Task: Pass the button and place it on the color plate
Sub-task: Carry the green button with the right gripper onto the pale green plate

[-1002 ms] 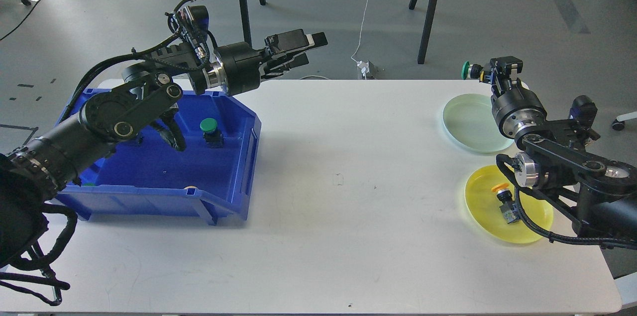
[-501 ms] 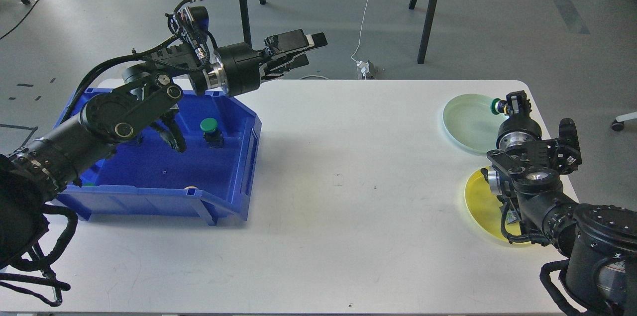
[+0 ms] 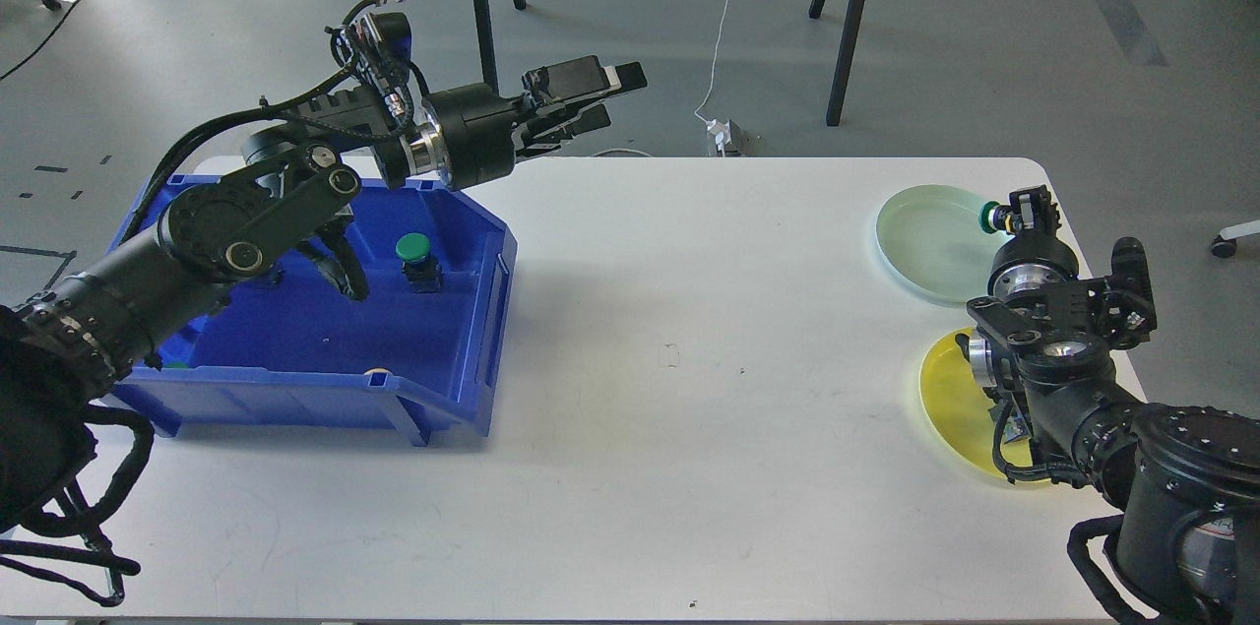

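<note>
My right gripper (image 3: 1014, 214) is shut on a green button (image 3: 987, 218) and holds it low over the right rim of the pale green plate (image 3: 925, 236). The yellow plate (image 3: 955, 399) lies nearer to me, partly hidden by my right arm. My left gripper (image 3: 600, 98) is open and empty, raised above the table's far edge, to the right of the blue bin (image 3: 463, 379). Another green button (image 3: 414, 251) stands upright inside the bin.
The bin takes up the left part of the white table (image 3: 689, 389). Small bits lie at the bin's front wall (image 3: 374, 372). Chair and stand legs (image 3: 837, 44) are on the floor beyond the table.
My right arm has swung down and towards me, bringing the green button from high above the table's far edge down to the pale green plate's right rim. The left arm has not moved.
</note>
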Robot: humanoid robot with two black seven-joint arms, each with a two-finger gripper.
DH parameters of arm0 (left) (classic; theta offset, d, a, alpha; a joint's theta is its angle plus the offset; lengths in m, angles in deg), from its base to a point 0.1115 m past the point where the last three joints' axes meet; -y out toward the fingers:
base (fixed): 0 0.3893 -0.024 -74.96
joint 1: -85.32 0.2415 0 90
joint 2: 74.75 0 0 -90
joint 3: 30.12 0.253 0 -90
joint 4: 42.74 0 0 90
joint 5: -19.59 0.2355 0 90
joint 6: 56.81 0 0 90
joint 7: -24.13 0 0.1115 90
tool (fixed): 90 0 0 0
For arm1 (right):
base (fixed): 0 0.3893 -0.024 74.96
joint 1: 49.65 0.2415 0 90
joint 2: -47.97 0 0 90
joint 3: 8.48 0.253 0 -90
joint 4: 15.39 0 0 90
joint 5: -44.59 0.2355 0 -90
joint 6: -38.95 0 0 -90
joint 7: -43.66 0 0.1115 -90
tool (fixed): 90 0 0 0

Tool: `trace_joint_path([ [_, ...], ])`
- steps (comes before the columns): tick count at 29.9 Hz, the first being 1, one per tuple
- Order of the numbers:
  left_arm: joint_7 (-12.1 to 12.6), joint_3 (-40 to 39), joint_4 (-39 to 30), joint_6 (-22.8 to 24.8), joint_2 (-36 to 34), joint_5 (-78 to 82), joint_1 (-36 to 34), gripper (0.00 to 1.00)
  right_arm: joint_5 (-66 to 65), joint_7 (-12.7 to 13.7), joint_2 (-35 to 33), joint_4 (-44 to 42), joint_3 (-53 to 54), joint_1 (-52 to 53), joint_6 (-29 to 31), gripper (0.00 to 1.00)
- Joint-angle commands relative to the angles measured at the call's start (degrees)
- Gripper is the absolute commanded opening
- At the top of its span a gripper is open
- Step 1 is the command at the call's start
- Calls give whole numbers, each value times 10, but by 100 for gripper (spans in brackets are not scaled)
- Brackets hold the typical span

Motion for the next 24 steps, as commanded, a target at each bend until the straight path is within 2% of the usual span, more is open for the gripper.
trace_joint_path([
  [1, 0, 0, 0, 0, 0, -2, 0, 94, 2, 0, 0, 1, 3, 0, 0, 32],
  [4, 0, 1, 0, 0, 0, -2, 0, 94, 2, 0, 0, 1, 4, -1, 0, 37],
  [7, 0, 1, 0, 0, -1, -2, 0, 94, 2, -1, 0, 1, 3, -2, 0, 49],
  [10, 0, 1, 0, 0, 0, -2, 0, 94, 2, -3, 0, 1, 4, -3, 0, 57],
  [20, 0, -1, 0, 0, -1, -3, 1, 94, 2, -6, 0, 3, 5, 0, 0, 69],
  [22, 0, -1, 0, 0, -1, -11, 1, 94, 2, -7, 0, 3, 5, 4, 0, 74],
  [24, 0, 0, 1, 0, 0, -24, 2, 95, 3, -7, 0, 8, 7, 11, 0, 85],
])
